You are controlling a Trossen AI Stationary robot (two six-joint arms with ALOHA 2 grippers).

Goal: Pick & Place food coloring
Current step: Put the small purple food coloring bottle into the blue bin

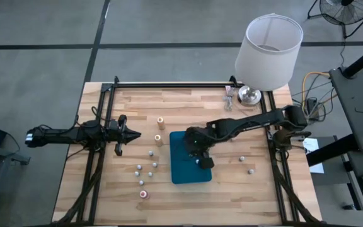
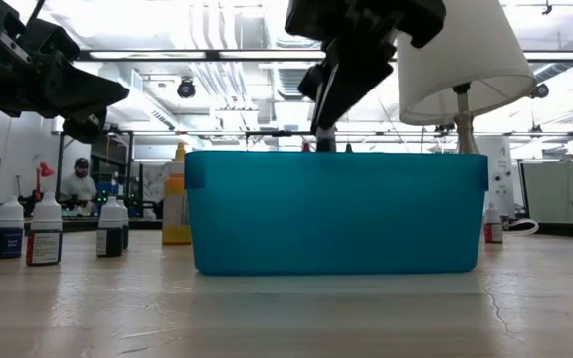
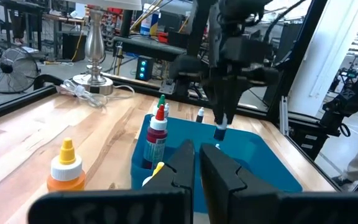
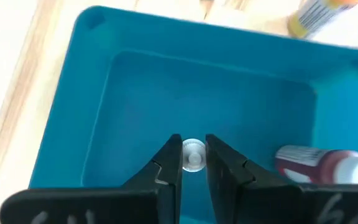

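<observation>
My wooden table (image 1: 188, 189) carries everything, with a white-shaded lamp (image 1: 268, 44) standing at its far right corner. Near the middle sits the teal tray (image 1: 183, 173), and my right arm reaches in from the right side so that my right gripper (image 4: 193, 163) hangs over the tray's inside. Its fingers pinch a small food coloring bottle (image 4: 193, 154) by its whitish cap, holding it upright above the tray floor; from table height the bottle's top just shows above the tray wall under the gripper (image 2: 323, 134). One red-and-white bottle (image 4: 325, 165) already stands upright on the tray floor, near the held one but apart from it.

My left arm waits at the table's left edge, raised off the wood, and my left gripper (image 1: 128, 133) points toward the tray with its fingers pressed together on nothing.

The other bottles stand loose on the table. A taller orange-topped bottle (image 3: 66, 167) stands left of the tray, a red-topped bottle (image 3: 158, 134) stands off the tray's near left corner, several small grey-capped bottles (image 1: 145, 169) cluster to the tray's left, and two small ones (image 1: 247, 165) stand to its right.
</observation>
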